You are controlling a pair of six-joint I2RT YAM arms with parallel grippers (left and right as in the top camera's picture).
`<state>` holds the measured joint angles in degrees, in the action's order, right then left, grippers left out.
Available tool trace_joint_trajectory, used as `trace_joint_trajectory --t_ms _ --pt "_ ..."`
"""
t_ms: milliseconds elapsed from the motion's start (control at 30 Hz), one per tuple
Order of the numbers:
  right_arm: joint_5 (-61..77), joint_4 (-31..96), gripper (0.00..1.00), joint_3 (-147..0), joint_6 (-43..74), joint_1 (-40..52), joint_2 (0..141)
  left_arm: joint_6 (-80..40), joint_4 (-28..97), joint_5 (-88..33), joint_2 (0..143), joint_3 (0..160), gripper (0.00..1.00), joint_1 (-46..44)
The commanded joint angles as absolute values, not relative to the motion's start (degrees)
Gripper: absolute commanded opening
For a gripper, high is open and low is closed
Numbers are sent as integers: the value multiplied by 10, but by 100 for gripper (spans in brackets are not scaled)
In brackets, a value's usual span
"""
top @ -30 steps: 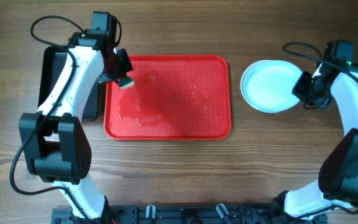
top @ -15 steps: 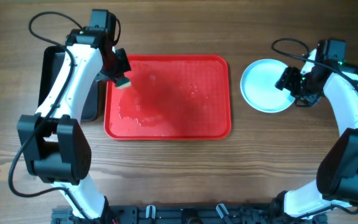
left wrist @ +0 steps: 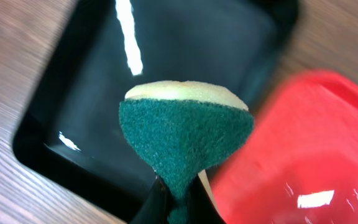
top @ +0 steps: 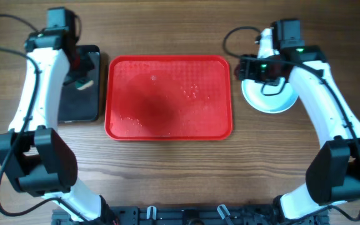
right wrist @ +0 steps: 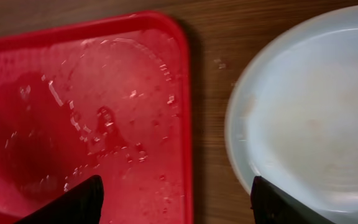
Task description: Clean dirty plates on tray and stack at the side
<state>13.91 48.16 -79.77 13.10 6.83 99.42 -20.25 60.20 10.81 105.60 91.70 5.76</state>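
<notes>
The left gripper [left wrist: 178, 202] is pinching a green-and-yellow sponge [left wrist: 185, 140] tight above the black tray [left wrist: 185, 50]. The right gripper [right wrist: 176, 202] is hovering with its fingers spread wide, holding nothing. Below it the plates [top: 269, 99] are sitting on the table [top: 167, 175] just right of the wet red tray [top: 167, 97].

Bright even light from above, soft faint shadows, white glare streaks on the black tray [left wrist: 216, 43], wet glints across the red tray [right wrist: 73, 112], wrist views slightly soft
</notes>
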Motion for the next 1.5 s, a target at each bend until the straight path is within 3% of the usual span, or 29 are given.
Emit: trace_joint_trajectory --t_ms 0,133,300,367,467,533,767,933,1100,1133,1167,1200,1467 --pt "119 474 79 -807 122 105 985 -178 537 100 1048 860 4 107" --pt "111 470 79 -807 122 125 985 -151 456 53 1048 801 4 123" --pt "111 475 79 -807 126 127 985 -152 389 72 1048 756 17 123" --pt "112 477 79 -807 126 127 985 -152 381 71 1048 752 30 123" --pt "112 481 79 -807 126 127 985 -152 381 72 1048 752 79 123" --pt "111 485 79 -807 126 127 985 -152 381 72 1048 752 98 124" --pt "103 496 79 -822 120 127 982 -154 437 71 1012 808 100 122" --pt "80 560 79 -918 117 127 971 -172 516 71 930 887 100 106" --pt "57 632 79 -1013 105 127 933 -171 517 71 865 888 100 97" --pt "57 646 80 -1030 105 127 920 -171 517 71 858 888 100 97" --pt "58 658 97 -1046 105 127 903 -171 517 71 853 888 100 97" --pt "60 665 100 -1057 107 127 870 -171 517 71 850 888 100 97" --pt "81 701 100 -1057 107 127 743 -171 517 71 851 888 100 97"
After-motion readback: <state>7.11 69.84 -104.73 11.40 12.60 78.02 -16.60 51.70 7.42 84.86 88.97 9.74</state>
